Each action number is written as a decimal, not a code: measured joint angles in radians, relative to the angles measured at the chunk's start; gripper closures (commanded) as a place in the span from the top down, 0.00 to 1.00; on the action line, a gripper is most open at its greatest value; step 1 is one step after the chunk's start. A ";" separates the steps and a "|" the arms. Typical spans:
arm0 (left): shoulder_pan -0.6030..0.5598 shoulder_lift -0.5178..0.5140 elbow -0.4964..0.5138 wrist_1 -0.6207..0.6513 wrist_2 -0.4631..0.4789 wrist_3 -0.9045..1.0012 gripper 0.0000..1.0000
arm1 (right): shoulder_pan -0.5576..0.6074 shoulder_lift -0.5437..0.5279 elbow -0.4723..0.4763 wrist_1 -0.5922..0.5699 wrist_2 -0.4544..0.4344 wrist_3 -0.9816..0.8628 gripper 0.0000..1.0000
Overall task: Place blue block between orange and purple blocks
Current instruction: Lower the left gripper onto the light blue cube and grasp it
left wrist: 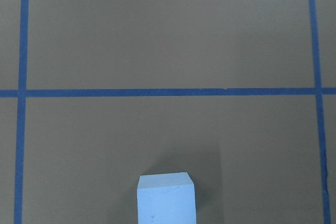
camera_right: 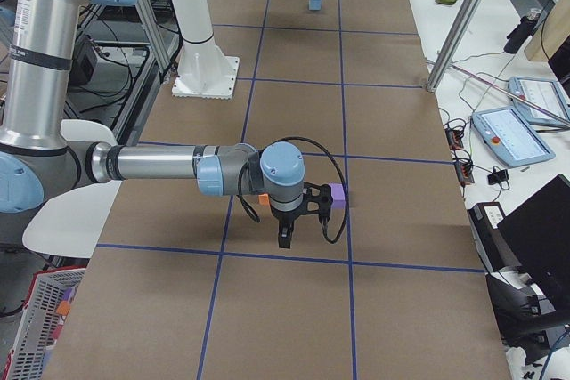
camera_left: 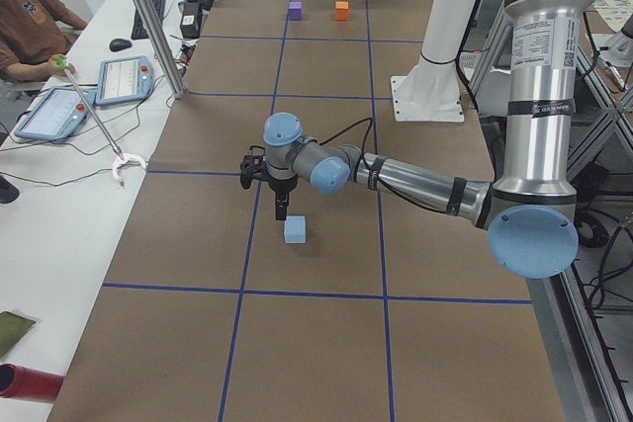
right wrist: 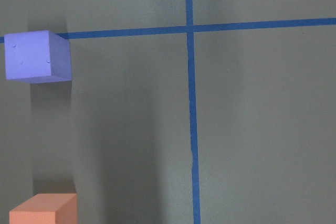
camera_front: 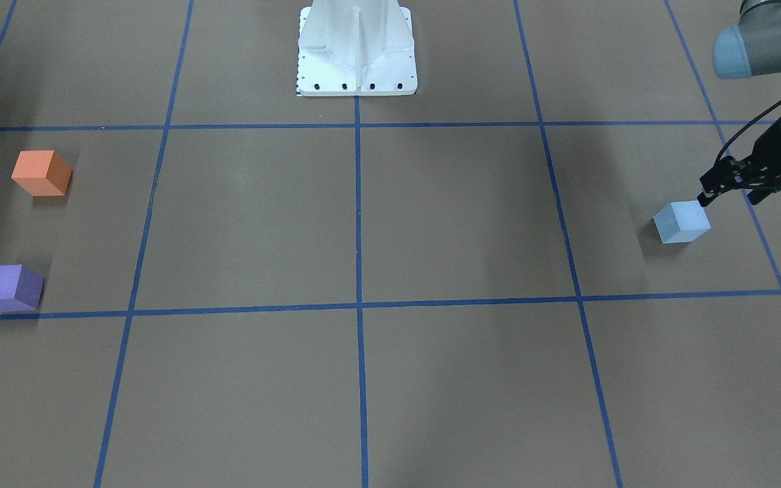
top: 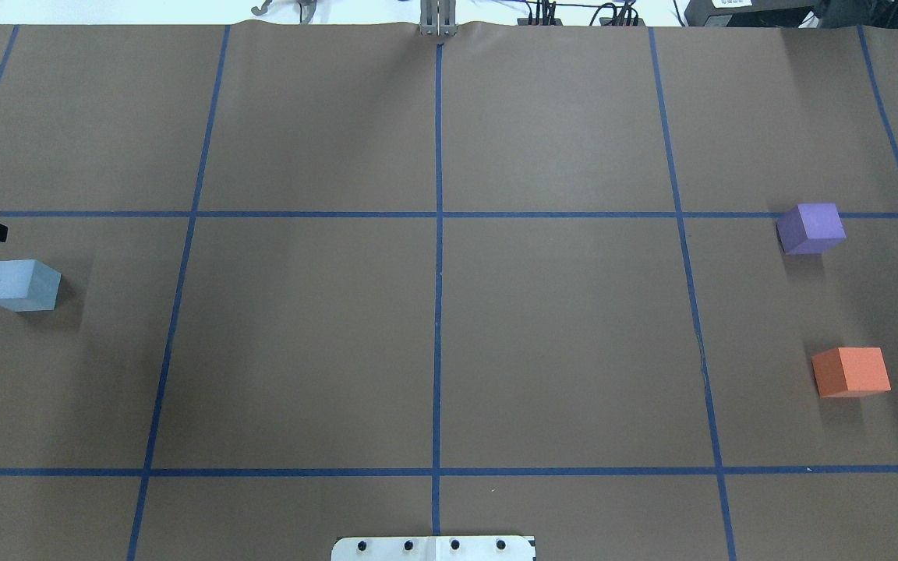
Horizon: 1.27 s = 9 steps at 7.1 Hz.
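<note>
The light blue block [camera_front: 682, 221] sits alone on the brown table at the robot's left end; it also shows in the overhead view [top: 22, 285] and at the bottom of the left wrist view [left wrist: 166, 199]. My left gripper [camera_front: 704, 198] hovers just beyond the block, above the table; its fingers are open and hold nothing. The orange block [top: 851, 372] and purple block [top: 810, 227] stand apart at the right end, with a bare gap between them. My right gripper [camera_right: 285, 238] hangs near them and shows in the right side view, but I cannot tell its state.
The white robot base [camera_front: 356, 51] stands at the table's middle edge. Blue tape lines [top: 437, 273] divide the brown table into squares. A side table with tablets [camera_left: 124, 79] and a seated operator lies past the far edge.
</note>
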 measured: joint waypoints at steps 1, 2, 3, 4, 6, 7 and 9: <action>0.045 0.000 0.025 -0.023 0.051 -0.019 1.00 | 0.000 0.000 0.000 0.000 0.003 0.000 1.00; 0.072 0.001 0.068 -0.071 0.076 -0.025 1.00 | 0.000 0.000 0.000 -0.001 0.003 -0.001 1.00; 0.086 -0.001 0.125 -0.140 0.083 -0.028 1.00 | 0.000 0.000 0.000 -0.001 0.004 -0.001 1.00; 0.092 -0.006 0.163 -0.186 0.077 -0.031 1.00 | 0.000 0.000 0.000 -0.001 0.004 0.000 1.00; 0.094 -0.011 0.177 -0.210 0.004 -0.035 1.00 | 0.004 0.000 0.002 0.000 0.004 -0.001 1.00; 0.093 -0.009 0.176 -0.211 -0.024 -0.036 1.00 | 0.007 0.000 0.002 0.000 0.004 -0.001 1.00; 0.093 0.000 0.176 -0.213 -0.033 -0.034 1.00 | 0.009 -0.002 0.002 0.000 0.004 -0.001 1.00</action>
